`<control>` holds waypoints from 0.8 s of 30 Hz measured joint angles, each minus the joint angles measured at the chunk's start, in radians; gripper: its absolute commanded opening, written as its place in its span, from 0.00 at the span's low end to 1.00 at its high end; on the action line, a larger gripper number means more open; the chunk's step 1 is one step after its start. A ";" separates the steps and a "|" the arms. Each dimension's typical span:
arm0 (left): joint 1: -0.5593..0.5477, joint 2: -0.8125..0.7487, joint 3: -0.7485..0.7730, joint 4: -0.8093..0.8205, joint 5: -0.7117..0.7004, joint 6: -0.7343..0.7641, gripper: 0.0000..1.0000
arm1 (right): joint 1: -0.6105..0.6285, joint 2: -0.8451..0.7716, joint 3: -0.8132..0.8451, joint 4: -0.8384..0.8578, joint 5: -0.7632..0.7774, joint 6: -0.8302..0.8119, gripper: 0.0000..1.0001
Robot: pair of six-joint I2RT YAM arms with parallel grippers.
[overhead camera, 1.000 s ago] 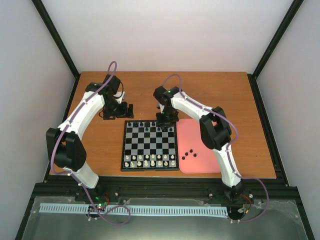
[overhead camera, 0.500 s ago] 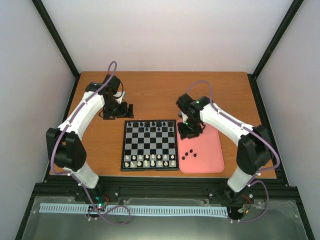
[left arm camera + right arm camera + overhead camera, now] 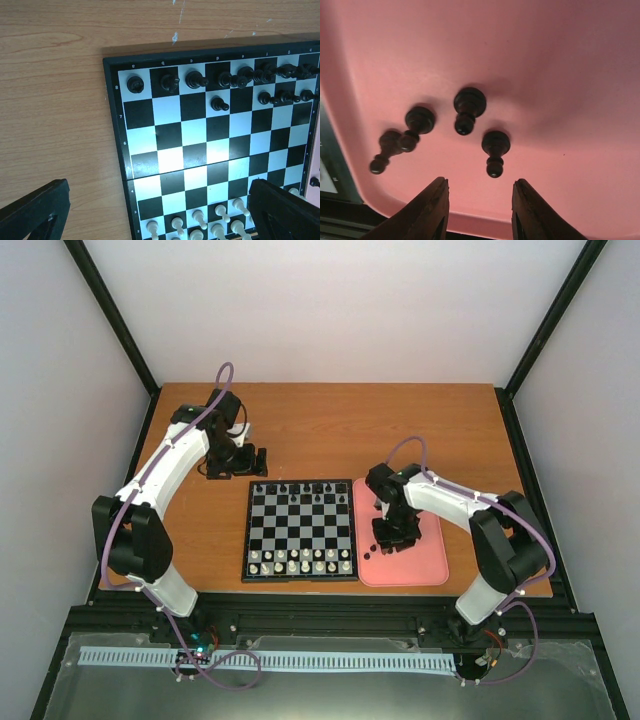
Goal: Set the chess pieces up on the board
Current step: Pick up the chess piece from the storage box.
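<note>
The board [image 3: 246, 530] lies mid-table, with black chess pieces [image 3: 300, 488] along its far two rows. In the left wrist view those pieces [image 3: 195, 79] fill the back row, and some stand on the row in front of it. Several black pawns [image 3: 495, 147] stand loose on the pink tray [image 3: 545, 60]. My right gripper [image 3: 479, 187] hovers low over the tray, open, with the nearest pawn just ahead of its empty jaws. In the top view it [image 3: 390, 535] covers some of those pawns. My left gripper [image 3: 235, 458] hangs wide open and empty beyond the board's far left corner.
White pieces [image 3: 300, 560] fill the board's near two rows. The pink tray [image 3: 425, 550] sits against the board's right side, close to the table's front edge. Bare wooden table [image 3: 400, 430] stretches behind the board.
My right arm has swung from the board's far right corner to the pink tray and come close to the loose pawns. The left arm has stayed still.
</note>
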 measured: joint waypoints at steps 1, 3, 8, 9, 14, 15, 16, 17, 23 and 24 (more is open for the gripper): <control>0.000 0.000 0.000 0.000 0.000 0.000 1.00 | -0.002 -0.002 -0.013 0.004 0.003 0.000 0.35; 0.000 0.000 0.000 0.000 0.000 0.000 1.00 | -0.008 -0.003 -0.031 0.014 0.008 0.000 0.35; 0.000 0.000 0.000 0.000 0.005 0.000 1.00 | -0.020 -0.002 -0.037 0.041 0.018 -0.001 0.31; 0.000 0.000 0.000 0.000 0.005 0.000 1.00 | -0.021 -0.001 -0.037 0.046 0.019 -0.002 0.30; 0.000 0.000 0.000 0.000 0.007 0.000 1.00 | -0.031 0.014 -0.037 0.063 0.025 -0.006 0.26; 0.000 0.000 0.000 0.000 0.007 0.000 1.00 | -0.032 0.018 -0.037 0.064 0.024 -0.006 0.25; 0.000 0.000 0.000 0.000 0.007 0.000 1.00 | -0.032 0.019 -0.037 0.065 0.025 -0.008 0.24; 0.000 0.000 0.000 0.000 0.007 0.000 1.00 | -0.032 0.019 -0.037 0.066 0.025 -0.007 0.23; 0.000 0.000 0.000 0.000 0.007 0.000 1.00 | -0.033 0.031 -0.037 0.073 0.025 -0.012 0.19; 0.000 0.000 0.000 0.000 0.007 0.000 1.00 | -0.034 0.034 -0.037 0.074 0.024 -0.013 0.18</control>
